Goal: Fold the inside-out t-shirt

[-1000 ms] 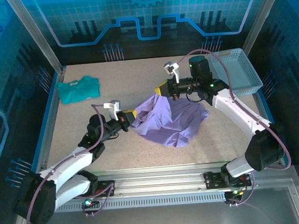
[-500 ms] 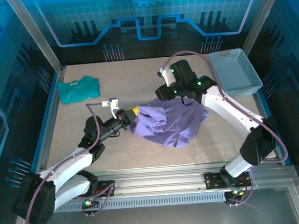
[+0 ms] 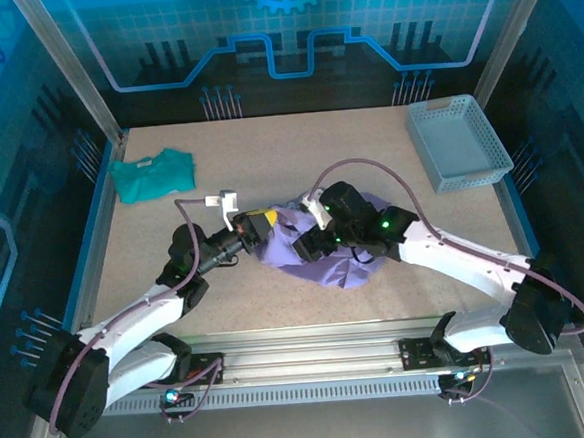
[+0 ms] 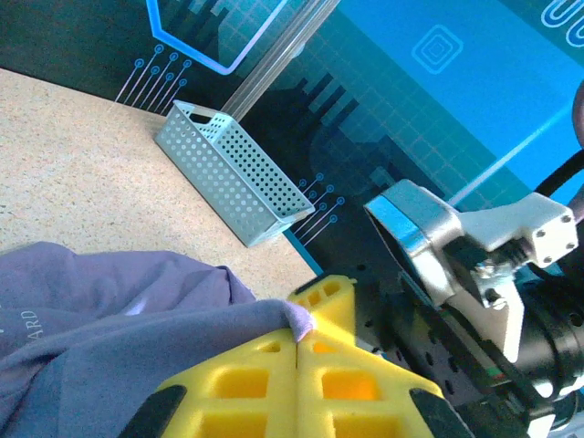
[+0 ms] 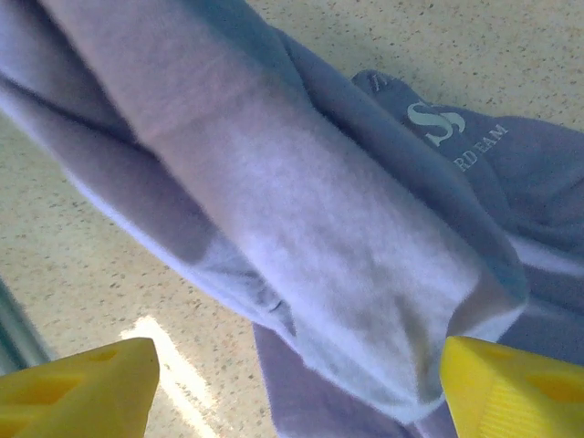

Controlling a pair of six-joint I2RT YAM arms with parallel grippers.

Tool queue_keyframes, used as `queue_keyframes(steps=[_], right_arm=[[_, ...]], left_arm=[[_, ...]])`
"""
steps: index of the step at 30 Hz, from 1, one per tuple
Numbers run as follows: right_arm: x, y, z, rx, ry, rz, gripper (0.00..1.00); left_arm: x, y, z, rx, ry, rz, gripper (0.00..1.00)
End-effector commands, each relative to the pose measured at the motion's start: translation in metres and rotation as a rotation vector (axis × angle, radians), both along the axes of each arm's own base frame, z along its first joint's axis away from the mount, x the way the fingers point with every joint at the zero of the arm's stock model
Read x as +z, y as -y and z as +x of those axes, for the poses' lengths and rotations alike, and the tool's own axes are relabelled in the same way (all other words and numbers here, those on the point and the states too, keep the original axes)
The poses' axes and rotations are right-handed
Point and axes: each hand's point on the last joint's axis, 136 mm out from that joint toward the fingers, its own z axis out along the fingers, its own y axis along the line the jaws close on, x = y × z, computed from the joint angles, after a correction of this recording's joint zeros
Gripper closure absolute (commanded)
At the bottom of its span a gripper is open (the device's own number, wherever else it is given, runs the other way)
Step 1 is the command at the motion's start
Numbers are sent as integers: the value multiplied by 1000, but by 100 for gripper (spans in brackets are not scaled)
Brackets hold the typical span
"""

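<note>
**Top view:** the inside-out t-shirt is lying crumpled mid-table. My left gripper is meeting its 10 o'clock edge, and my right gripper is hanging over it.
**Left wrist:** my left fingers are pinching the shirt's edge.
**Right wrist:** my right fingers are standing apart, straddling a fold.

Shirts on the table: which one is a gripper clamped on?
The lavender t-shirt mid-table: the left gripper pinches its edge. The teal shirt lies apart at the far left, untouched.
</note>
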Motion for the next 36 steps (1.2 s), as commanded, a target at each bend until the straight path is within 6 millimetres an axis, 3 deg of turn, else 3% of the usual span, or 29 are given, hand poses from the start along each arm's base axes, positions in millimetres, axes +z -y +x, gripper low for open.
queue_keyframes(steps=[1,4,10,12,18,23,29,33,36], right_arm=[[11,-13,29,-1,117,-19,19],[9,-15,46,-5,122,-27,32],[12,-29,52,76,47,70,88],[16,-30,48,108,0,126,100],[63,-37,10,320,-200,488,100],[81,-50,-5,432,-309,631,100],[78,-52,7,400,-355,653,100],[76,-51,19,357,-366,657,100],[74,-49,27,328,-382,667,100]], left_arm=[[19,3,-2,-12,55,-8,100],[17,1,-3,-3,56,3,100],[13,-4,0,35,57,31,100],[7,-10,6,85,36,51,100],[-41,-65,47,459,-107,361,98],[-55,-79,59,523,-147,539,92],[-54,-79,45,484,-136,542,72],[-41,-71,21,400,-86,480,54],[-27,-57,1,306,-35,419,48]])
